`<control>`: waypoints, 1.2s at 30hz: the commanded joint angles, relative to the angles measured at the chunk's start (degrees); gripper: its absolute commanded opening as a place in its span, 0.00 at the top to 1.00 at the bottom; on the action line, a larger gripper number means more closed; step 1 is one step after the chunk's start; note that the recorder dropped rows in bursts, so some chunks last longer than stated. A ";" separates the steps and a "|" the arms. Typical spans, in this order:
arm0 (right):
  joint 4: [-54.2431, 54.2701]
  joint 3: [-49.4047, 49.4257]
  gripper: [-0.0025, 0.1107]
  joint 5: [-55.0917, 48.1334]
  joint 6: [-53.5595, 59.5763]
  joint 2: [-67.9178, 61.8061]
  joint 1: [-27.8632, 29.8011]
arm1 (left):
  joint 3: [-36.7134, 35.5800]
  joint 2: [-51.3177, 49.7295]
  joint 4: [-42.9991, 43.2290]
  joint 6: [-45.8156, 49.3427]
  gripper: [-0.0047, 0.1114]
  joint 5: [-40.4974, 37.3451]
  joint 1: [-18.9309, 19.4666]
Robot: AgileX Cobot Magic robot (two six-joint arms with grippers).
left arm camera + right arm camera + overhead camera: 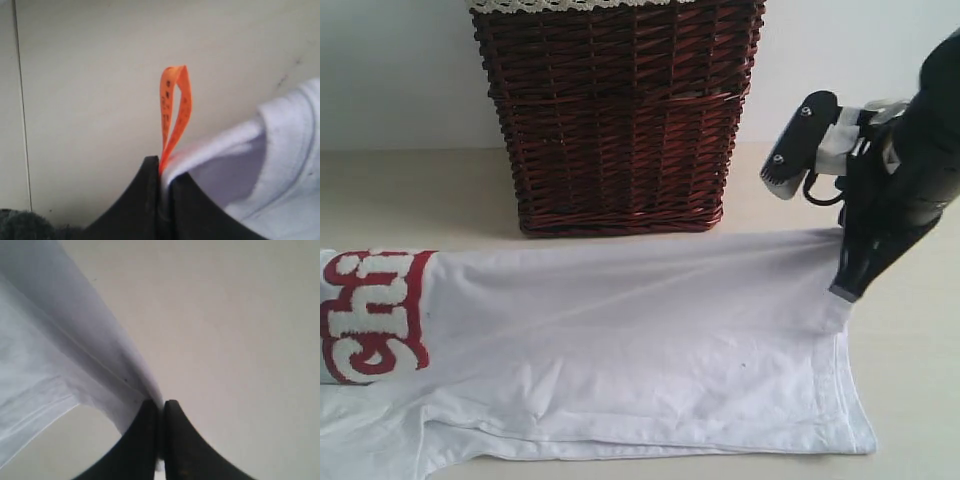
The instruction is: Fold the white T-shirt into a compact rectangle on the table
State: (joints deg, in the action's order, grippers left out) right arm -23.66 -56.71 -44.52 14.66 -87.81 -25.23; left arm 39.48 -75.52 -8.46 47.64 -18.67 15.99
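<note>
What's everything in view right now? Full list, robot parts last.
table: 1, pale beige, under everything
wicker basket: 1, dark red-brown, standing on the table at the back
lace liner: 1, pale, over the basket rim
wall: 1, whitish, behind the basket
white T-shirt: 1, white with red lettering, held up by its edge between the grippers, its lower part hanging down to the table, in front of the basket
orange tag: 1, orange loop, standing out from the shirt's edge
left gripper: 1, black, shut on the shirt edge at the tag
right gripper: 1, black, shut on the shirt's edge at the right of the exterior view
</note>
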 commanded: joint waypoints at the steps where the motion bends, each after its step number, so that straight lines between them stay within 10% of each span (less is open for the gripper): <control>1: -16.54 -0.25 0.95 11.99 -15.38 -6.51 -0.10 | -0.18 -8.90 -0.87 0.17 0.94 14.17 -0.12; 8: -50.00 -0.25 0.50 15.45 -49.43 -11.15 -0.10 | -0.18 -13.09 -3.71 -0.10 0.29 35.20 -0.12; 14: -47.09 -0.40 0.68 13.19 -56.56 -7.78 -0.10 | -0.04 -10.01 -8.42 -17.54 0.56 32.86 -0.25; 17: -41.52 -0.40 0.97 14.03 -56.34 -5.66 -0.10 | 2.89 -7.72 -8.28 -24.66 0.81 18.67 -0.25; 19: -33.71 -0.40 0.98 15.72 -52.22 -4.68 -0.10 | 5.65 -7.29 -8.28 -23.83 0.96 6.26 -0.85; 27: 19.63 -0.40 0.98 16.84 -1.93 -7.35 -0.10 | 6.45 -7.29 -25.75 -8.89 0.96 -22.81 -3.23; 36: 23.17 -0.40 0.98 17.63 -3.09 -16.87 0.11 | 1.38 -7.29 -27.32 -7.47 0.96 -20.23 -9.51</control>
State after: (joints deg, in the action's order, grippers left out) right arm -0.82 -56.71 -27.53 12.94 -101.67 -25.31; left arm 41.16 -83.16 -34.99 39.81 -40.44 8.03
